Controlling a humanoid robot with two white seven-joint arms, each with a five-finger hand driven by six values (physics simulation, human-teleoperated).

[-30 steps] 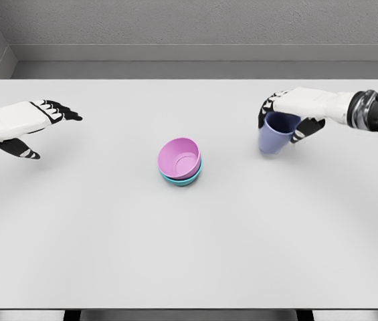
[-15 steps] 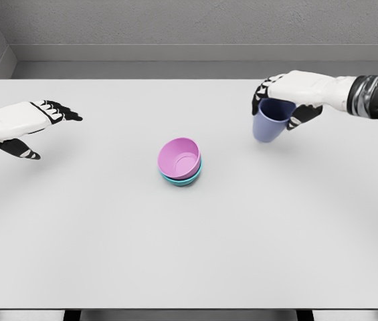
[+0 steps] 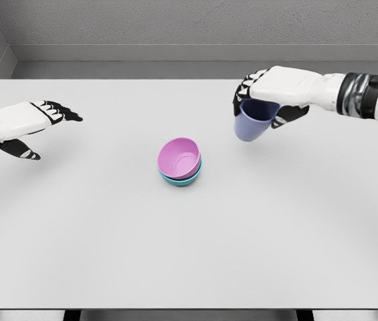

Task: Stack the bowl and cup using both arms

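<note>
Head view shows the right hand (image 3: 263,100) wrapped around the rim of a periwinkle-blue plastic cup (image 3: 251,124), fingers curled over its top and thumb on the near side, the cup hanging upright below the palm and apparently clear of the pale grey surface (image 3: 189,254), over the right half and closer to the far edge. At the middle of the surface a pink plastic bowl (image 3: 180,156) sits nested inside a teal plastic bowl (image 3: 187,178), of which only a rim sliver shows on the near side. The left hand (image 3: 31,124) hovers near the left edge, fingers extended and loosely spread, holding nothing. The step in hand looks like the carry: bowls appear already stacked, and the cup is travelling toward them. The next move probably calls for bringing the cup over the pink bowl's opening, lowering it upright into the hollow, then releasing the fingers without tipping it. Against the earlier frames, the cup and right hand have shifted toward the bowls and a little farther from the near edge, while the left hand and both bowls are unchanged.
</note>
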